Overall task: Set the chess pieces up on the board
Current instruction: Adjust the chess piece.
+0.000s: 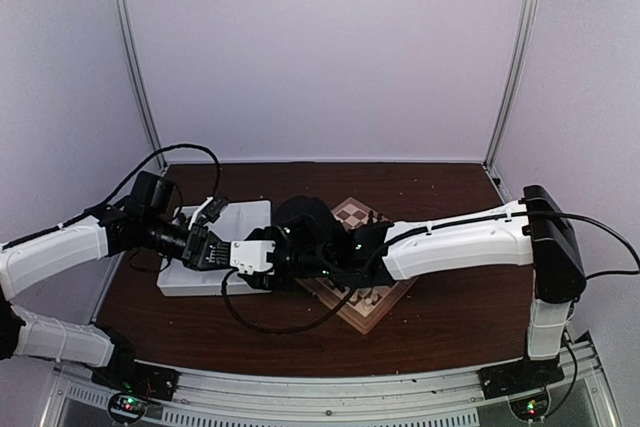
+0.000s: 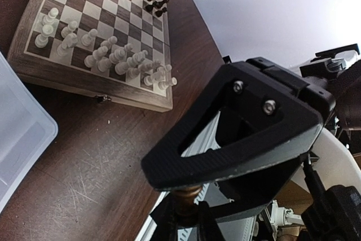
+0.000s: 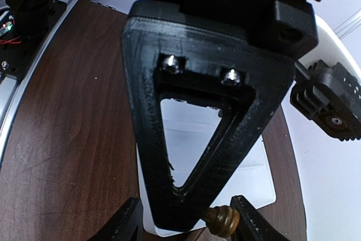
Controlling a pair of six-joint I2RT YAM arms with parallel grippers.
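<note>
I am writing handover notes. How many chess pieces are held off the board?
1. One brown piece is in the shut left gripper; the right gripper stands open around it. Others may be hidden from these views.

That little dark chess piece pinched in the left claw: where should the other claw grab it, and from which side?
Probably the rounded knob of the chess piece, which pokes out bare past the left claw's shut tips. Come from opposite that claw, one finger on each side, squeezing across the knob.
</note>
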